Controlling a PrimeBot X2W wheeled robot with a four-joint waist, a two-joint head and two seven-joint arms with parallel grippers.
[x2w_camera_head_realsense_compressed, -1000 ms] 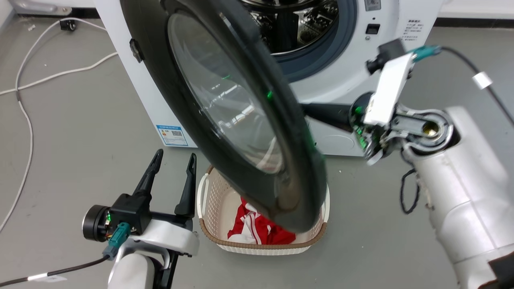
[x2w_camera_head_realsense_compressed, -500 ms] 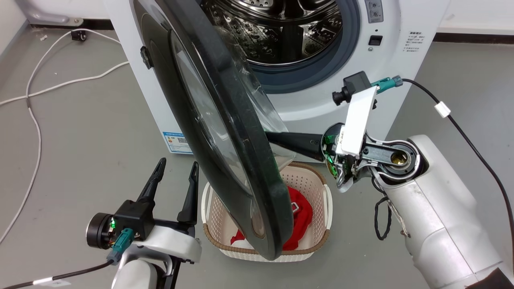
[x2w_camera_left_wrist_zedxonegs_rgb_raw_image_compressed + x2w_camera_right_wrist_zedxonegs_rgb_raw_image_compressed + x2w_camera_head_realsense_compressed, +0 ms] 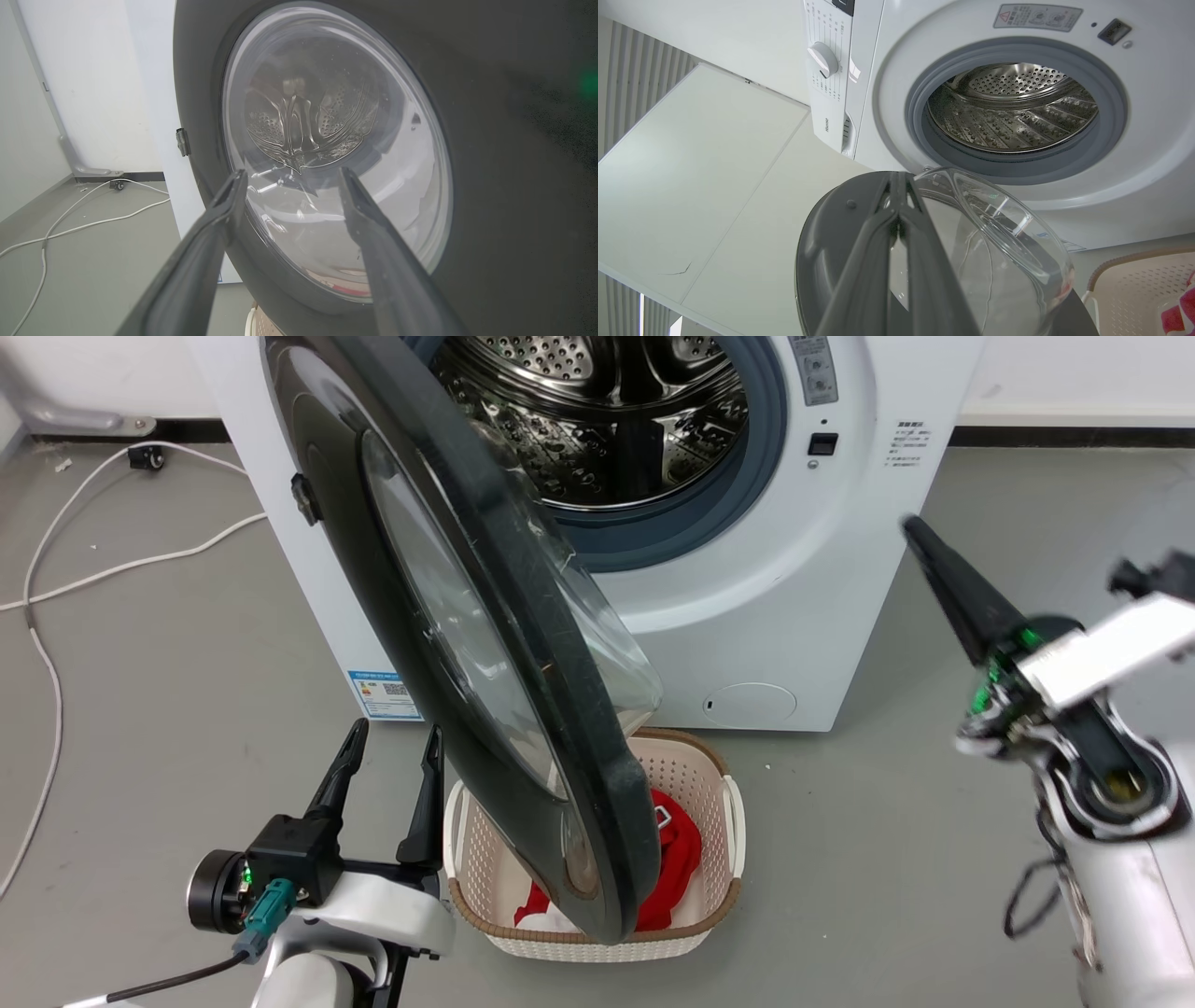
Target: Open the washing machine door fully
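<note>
The washing machine (image 3: 803,597) stands ahead with its steel drum (image 3: 607,420) exposed. Its large black washing machine door (image 3: 523,644) is swung partly out, rim toward me, the glass bowl (image 3: 607,653) on its inner side. My left gripper (image 3: 397,737) is open at the lower left, just left of the door's lower rim and apart from it; in the left wrist view its fingers (image 3: 219,224) frame the door glass (image 3: 336,154). My right gripper (image 3: 913,527) is shut on nothing, right of the machine and clear of the door. The right wrist view shows its fingertips (image 3: 899,205) together before the door (image 3: 822,247).
A cream perforated laundry basket (image 3: 733,821) with a red and white cloth (image 3: 677,859) sits on the floor under the door's lower rim. White cables (image 3: 56,588) trail across the grey floor at the left. Bare floor lies to the right of the machine.
My right gripper has come away from the door's inner side and moved out to the right. The door has swung further out than a second ago. The head camera has shifted.
</note>
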